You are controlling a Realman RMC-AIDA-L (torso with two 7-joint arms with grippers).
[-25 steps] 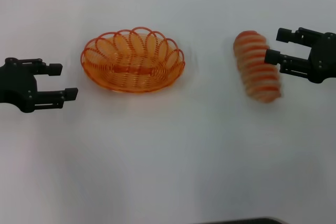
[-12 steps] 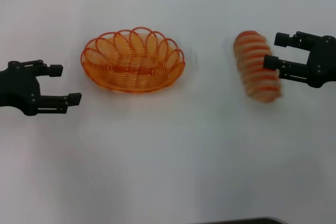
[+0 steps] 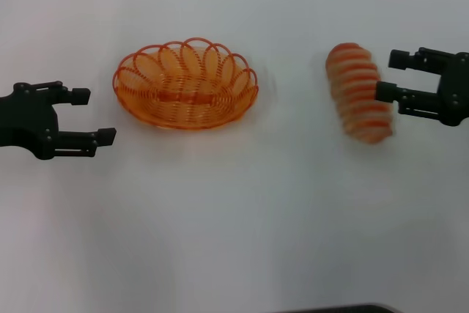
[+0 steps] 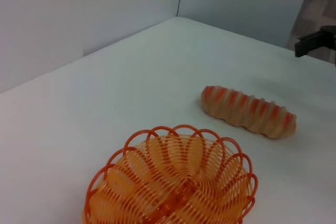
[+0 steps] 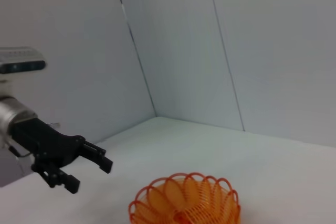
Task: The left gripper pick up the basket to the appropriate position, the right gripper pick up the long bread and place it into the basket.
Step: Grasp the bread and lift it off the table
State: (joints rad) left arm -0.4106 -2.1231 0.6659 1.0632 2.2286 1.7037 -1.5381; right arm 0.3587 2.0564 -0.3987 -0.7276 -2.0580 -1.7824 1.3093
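Basket (image 3: pixel 185 86) sitting just ahead of left pincer (image 3: pixel 97 116), open; right pincer (image 3: pixel 387 76) gaping beside long bread (image 3: pixel 358 92) — needs centring w/ rim first.

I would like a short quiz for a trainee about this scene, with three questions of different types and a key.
1. True or false: the striped tan long bread already lies inside the oval orange wire basket.
2. Which claw is nearer the bread? A) left claw B) right claw
3. Fill in: both claws have their fingers ____.

Key
1. False; the bread lies on the white table, apart from the empty basket.
2. B; the right claw is beside the bread, the left claw near the basket.
3. Open.
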